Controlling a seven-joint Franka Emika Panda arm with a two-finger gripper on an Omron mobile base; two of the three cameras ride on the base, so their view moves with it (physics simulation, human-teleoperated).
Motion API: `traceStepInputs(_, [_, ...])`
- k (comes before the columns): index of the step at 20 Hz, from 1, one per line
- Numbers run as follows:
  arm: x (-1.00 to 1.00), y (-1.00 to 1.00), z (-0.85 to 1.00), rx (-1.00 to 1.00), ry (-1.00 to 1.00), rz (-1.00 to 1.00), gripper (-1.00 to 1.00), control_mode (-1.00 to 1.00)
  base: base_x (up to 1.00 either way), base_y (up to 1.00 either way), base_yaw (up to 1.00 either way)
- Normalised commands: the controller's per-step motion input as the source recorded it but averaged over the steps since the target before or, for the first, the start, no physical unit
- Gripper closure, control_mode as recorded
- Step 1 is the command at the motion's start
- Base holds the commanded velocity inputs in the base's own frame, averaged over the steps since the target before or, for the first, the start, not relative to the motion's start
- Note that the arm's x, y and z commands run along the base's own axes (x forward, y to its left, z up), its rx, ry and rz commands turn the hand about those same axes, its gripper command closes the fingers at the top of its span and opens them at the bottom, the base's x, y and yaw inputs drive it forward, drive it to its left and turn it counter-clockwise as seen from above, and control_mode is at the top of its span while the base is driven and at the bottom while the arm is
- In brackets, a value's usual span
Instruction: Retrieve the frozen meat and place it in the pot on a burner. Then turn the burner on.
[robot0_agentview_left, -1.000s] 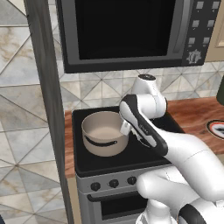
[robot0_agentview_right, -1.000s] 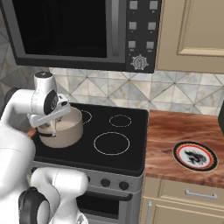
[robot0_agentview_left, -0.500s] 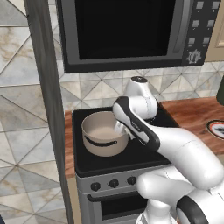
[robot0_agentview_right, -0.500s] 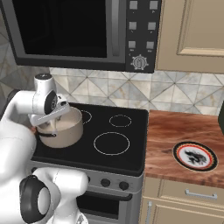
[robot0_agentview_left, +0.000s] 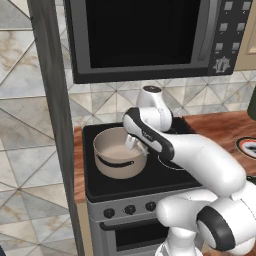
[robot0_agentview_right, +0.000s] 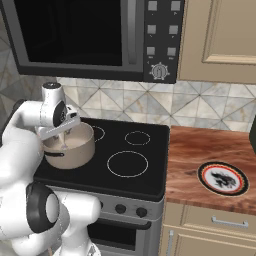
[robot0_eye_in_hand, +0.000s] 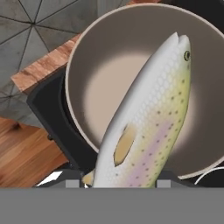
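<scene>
— What's the gripper (robot0_eye_in_hand: 124, 181) got?
— Its fingers pinch a speckled trout (robot0_eye_in_hand: 151, 118), the frozen meat, around the middle.
— Where's that?
— Hanging right over the beige pot (robot0_agentview_left: 119, 153), head above its cream bottom; the pot sits on the black stove top (robot0_agentview_right: 150, 172).

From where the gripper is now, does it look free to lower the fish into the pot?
Probably yes. The gripper hangs over the open pot, shut on the fish, whose head points down at the pot's bare cream floor. No lid or other item sits between them.
</scene>
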Motion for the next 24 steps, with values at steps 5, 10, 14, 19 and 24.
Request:
traceStepInputs(5, [0.22, 0.11, -0.08, 0.0, 0.0, 0.0, 1.0, -1.0, 0.0, 0.0, 0.0])
traceStepInputs(10, [0.14, 0.06, -0.12, 0.0, 0.0, 0.0, 1.0, -1.0, 0.0, 0.0, 0.0])
traceStepInputs(14, [0.03, 0.0, -0.23, 0.0, 0.0, 0.0, 1.0, -1.0, 0.0, 0.0, 0.0])
traceStepInputs(19, [0.06, 0.0, -0.13, 0.0, 0.0, 0.0, 1.0, -1.0, 0.0, 0.0, 0.0])
traceStepInputs(24, [0.11, 0.09, 0.0, 0.0, 0.0, 0.0, 1.0, -1.0, 0.0, 0.0, 0.0])
